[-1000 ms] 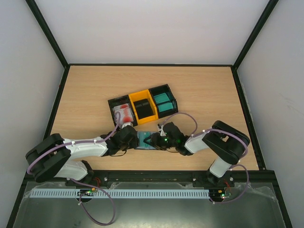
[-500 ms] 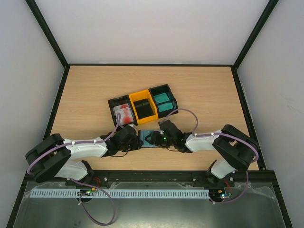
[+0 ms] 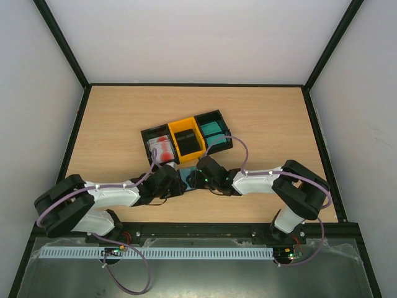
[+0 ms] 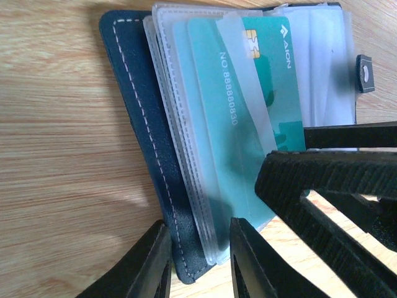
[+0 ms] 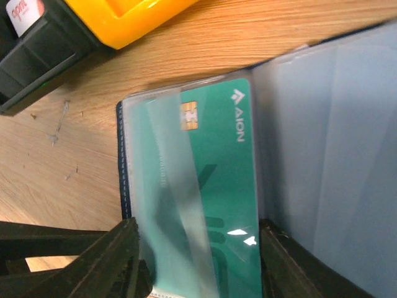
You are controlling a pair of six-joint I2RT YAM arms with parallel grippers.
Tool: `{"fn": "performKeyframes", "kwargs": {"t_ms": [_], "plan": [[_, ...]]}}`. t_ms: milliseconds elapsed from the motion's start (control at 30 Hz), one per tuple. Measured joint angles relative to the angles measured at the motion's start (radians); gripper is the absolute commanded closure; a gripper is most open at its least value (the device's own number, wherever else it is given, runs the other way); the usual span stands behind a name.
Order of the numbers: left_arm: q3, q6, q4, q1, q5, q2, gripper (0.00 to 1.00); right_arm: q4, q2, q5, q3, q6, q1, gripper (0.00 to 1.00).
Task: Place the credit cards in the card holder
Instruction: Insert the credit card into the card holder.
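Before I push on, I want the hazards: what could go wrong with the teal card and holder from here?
1. A clear sleeve flap lies slanted across the card; pushing may jam it.
2. The left gripper pinches only the holder's edge, so it might slip.
3. The right gripper sits close beside the left; they could collide.

Bright even light; small glare on teal card (image 5: 214, 186).

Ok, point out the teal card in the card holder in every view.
Top external: teal card, a small sliver just below the yellow bin.
Left wrist: upper centre-right, partly sleeved.
Right wrist: centre.
Shared landmark: the card holder, its navy stitched edge left of the card in both wrist views.
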Motion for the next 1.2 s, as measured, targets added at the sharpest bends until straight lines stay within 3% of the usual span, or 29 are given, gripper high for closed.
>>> {"fn": "performKeyframes", "kwargs": {"t_ms": [233,433,600,1000,1200], "plan": [[-0.004,0.002,-0.019,-0.002,-0.005,-0.022,0.65,-0.112,-0.024,0.078,0.030,-0.040,0.014,0.41],[-0.005,0.000,-0.048,0.000,-0.029,-0.060,0.58,-0.170,-0.024,0.112,0.048,-0.056,0.014,0.51],[-0.006,-0.003,-0.048,0.005,-0.042,-0.061,0.58,-0.218,-0.019,0.130,0.069,-0.074,0.019,0.51],[0.006,-0.003,-0.018,0.016,-0.058,-0.011,0.60,-0.306,0.029,0.174,0.149,-0.164,0.064,0.33],[0.006,-0.003,-0.027,0.016,-0.073,-0.019,0.56,-0.353,-0.061,0.282,0.145,-0.151,0.066,0.27]]}}
